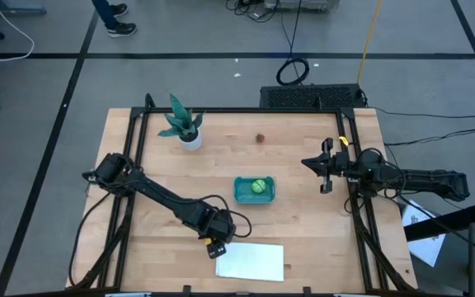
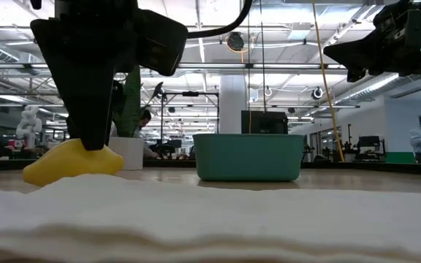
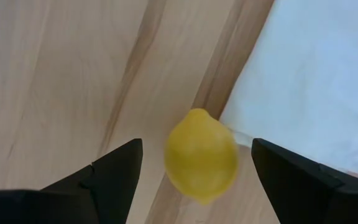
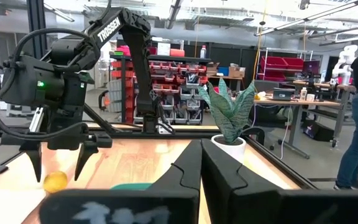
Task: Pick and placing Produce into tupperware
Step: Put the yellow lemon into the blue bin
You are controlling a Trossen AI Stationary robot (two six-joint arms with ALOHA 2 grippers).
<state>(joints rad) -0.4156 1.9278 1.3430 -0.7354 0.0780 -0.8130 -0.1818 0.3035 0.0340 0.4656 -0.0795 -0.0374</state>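
Left gripper (image 4: 58,163) jaws spread over lemon (image 4: 55,181), potted plant (image 4: 230,118) beyond

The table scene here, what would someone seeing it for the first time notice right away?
Probably the left gripper, open and poised around the yellow lemon on the wooden table, right at the edge of the white sheet. Next, the teal container at the table's middle, with the green ball already inside. The right gripper waits shut near the table's right edge.
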